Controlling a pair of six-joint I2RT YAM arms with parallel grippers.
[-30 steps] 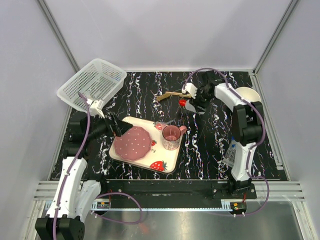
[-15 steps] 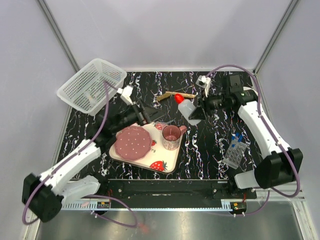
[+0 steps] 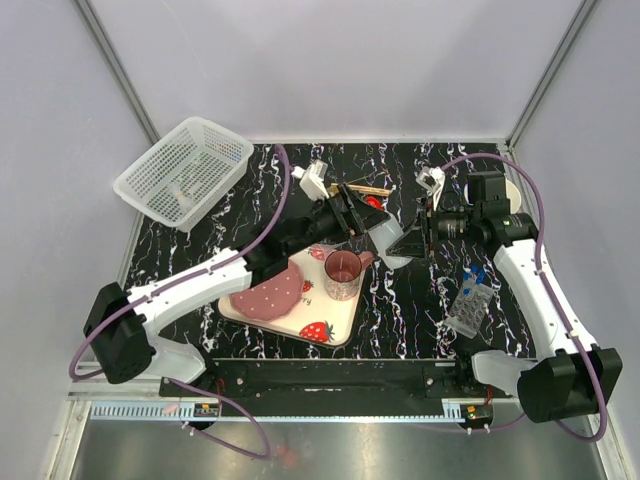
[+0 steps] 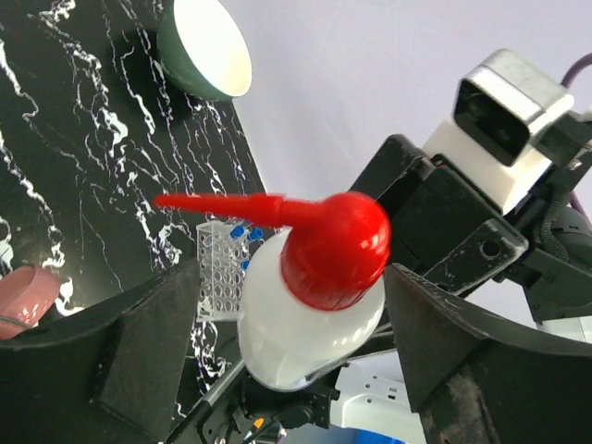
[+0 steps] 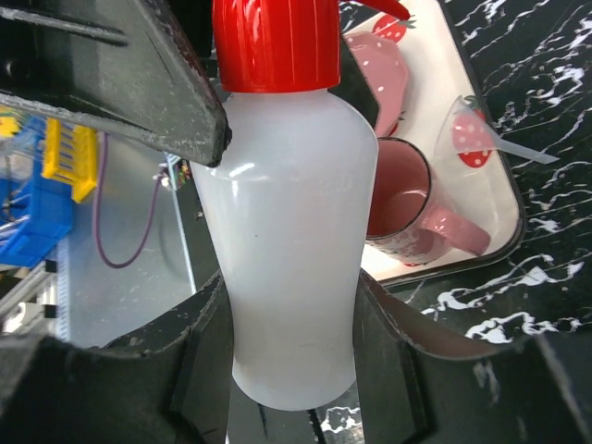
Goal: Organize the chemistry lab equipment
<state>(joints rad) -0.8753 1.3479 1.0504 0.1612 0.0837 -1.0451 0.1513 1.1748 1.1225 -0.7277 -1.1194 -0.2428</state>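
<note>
- Your right gripper (image 5: 294, 338) pinches the bottle (image 5: 291, 213) by its body
- Your left gripper (image 4: 294, 277) is spread, one finger on each side of the red cap (image 4: 333, 245)

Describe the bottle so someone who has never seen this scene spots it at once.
On the black marbled table, look just right of the strawberry tray, past the pink cup. There the right gripper holds a white translucent bottle off the surface. Its red cap with a long thin spout sets it apart from everything nearby.
</note>
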